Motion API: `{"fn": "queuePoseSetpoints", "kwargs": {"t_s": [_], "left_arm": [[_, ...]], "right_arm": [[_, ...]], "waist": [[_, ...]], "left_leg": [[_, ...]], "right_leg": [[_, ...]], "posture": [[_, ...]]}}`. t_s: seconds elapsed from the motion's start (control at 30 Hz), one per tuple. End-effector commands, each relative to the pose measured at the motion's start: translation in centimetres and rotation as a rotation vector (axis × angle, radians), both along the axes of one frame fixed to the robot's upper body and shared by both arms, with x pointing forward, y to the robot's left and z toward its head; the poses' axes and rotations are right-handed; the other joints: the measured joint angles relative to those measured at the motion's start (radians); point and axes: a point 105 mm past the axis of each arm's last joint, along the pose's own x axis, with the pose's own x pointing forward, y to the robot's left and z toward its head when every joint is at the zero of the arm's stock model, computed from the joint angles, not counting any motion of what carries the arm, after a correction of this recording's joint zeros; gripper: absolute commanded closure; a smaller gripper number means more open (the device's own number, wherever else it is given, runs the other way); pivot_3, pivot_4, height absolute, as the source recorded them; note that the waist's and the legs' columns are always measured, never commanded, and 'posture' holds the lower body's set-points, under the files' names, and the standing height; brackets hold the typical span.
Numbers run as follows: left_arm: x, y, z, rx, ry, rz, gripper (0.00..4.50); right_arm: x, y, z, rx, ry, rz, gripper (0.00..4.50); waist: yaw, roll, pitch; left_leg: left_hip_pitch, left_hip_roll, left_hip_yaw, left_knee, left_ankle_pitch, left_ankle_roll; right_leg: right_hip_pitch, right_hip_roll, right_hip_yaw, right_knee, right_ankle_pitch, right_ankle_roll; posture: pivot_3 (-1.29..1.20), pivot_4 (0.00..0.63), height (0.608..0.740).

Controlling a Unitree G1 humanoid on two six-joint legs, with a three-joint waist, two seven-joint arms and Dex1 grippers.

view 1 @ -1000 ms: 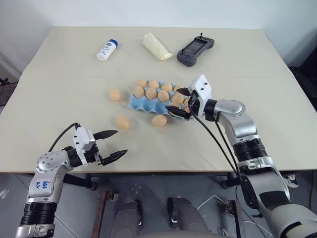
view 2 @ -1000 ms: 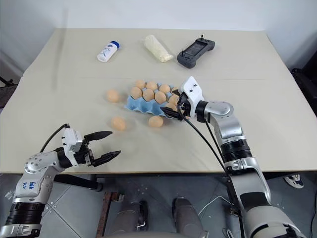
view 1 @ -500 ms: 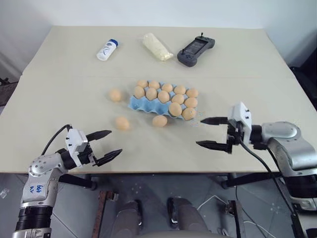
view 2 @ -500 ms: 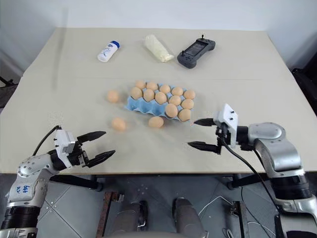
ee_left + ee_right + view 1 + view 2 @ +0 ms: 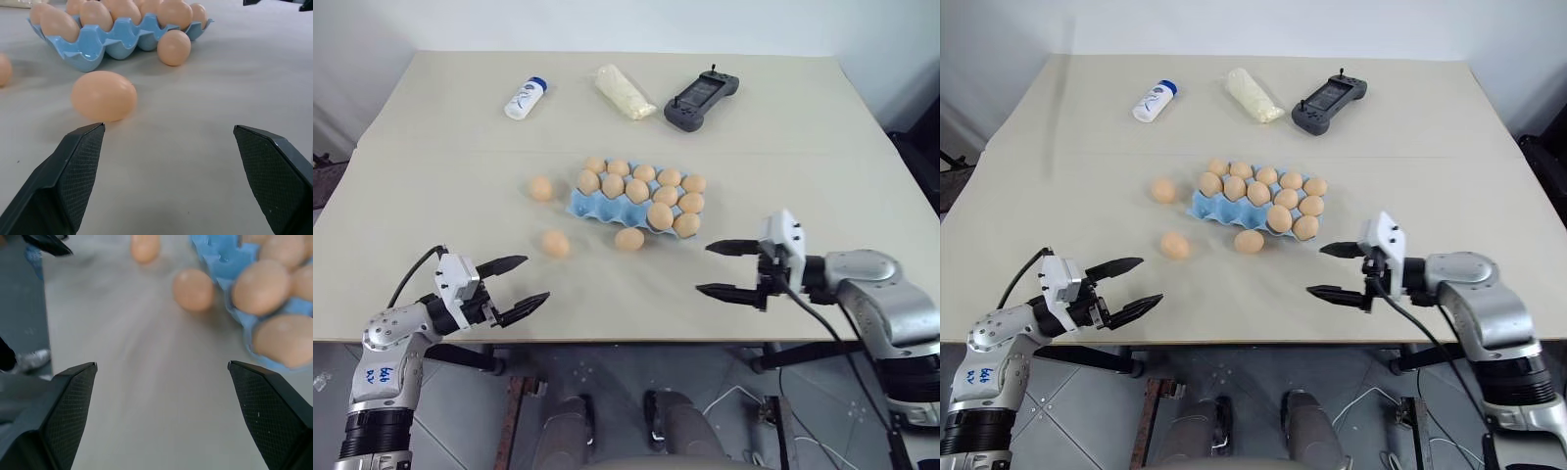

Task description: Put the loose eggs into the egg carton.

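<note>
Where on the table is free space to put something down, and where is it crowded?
Free: the near strip between the left gripper and right gripper, and the table's right side. Crowded: around the egg carton, with loose eggs left and in front. The far edge holds a bottle, bag and controller.

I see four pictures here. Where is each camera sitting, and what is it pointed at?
Left eye and right eye views: on the head, looking down over a beige table at a light blue moulded egg carton and tan loose eggs; both arms show, left gripper and right gripper open.
Left wrist view: looks between its black fingers at the nearest egg and the carton.
Right wrist view: looks between its fingers past the carton's corner.
Shared: every view shows the carton and loose eggs.
</note>
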Motion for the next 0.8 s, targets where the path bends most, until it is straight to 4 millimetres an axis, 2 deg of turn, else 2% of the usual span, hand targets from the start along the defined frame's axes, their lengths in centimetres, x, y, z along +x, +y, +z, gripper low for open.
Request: {"fn": "queuePoseSetpoints", "kwargs": {"t_s": [0.03, 0.23, 0.33, 0.43, 0.8], "left_arm": [[-0.4, 0.2, 1.3, -0.013, -0.056, -0.001, 0.00], [-0.6, 0.3, 1.6, -0.007, -0.057, -0.001, 0.00], [-0.6, 0.3, 1.7, -0.002, -0.060, 0.001, 0.00], [-0.7, 0.3, 1.8, 0.000, -0.063, 0.002, 0.00], [-0.7, 0.2, 2.1, -0.003, -0.067, 0.010, 0.00]], "right_arm": [[-0.1, 2.5, 0.5, 0.048, -0.022, 0.024, 0.03], [1.6, 4.8, -0.2, 0.120, -0.010, -0.024, 0.03], [2.9, 5.7, -1.6, 0.089, -0.001, -0.056, 0.03], [3.2, 6.5, -2.4, 0.068, -0.007, -0.040, 0.03], [5.7, 8.7, -3.1, 0.081, -0.053, -0.087, 0.03]], "waist": [[0.001, 0.000, 0.000], [0.000, 0.000, 0.000], [-0.001, 0.000, 0.000], [-0.001, 0.000, 0.000], [-0.003, 0.000, 0.000]], "left_leg": [[0.000, 0.000, 0.000, 0.000, 0.000, 0.000], [0.000, -0.001, 0.000, 0.000, 0.000, 0.000], [0.000, -0.001, 0.000, 0.000, 0.000, 0.000], [0.000, -0.001, 0.000, 0.000, 0.000, 0.000], [0.000, -0.001, 0.001, 0.000, 0.001, 0.000]], "right_leg": [[0.000, 0.000, 0.000, 0.000, 0.000, 0.000], [0.000, -0.001, 0.000, 0.000, 0.000, 0.000], [0.000, -0.001, 0.000, 0.000, 0.000, 0.000], [0.000, -0.001, 0.000, 0.000, 0.000, 0.000], [-0.001, 0.000, 0.000, 0.003, 0.000, 0.000]], "posture": [[0.00, 0.150, 0.740], [0.00, 0.150, 0.740], [0.00, 0.150, 0.740], [0.00, 0.150, 0.740], [0.00, 0.150, 0.740]]}}
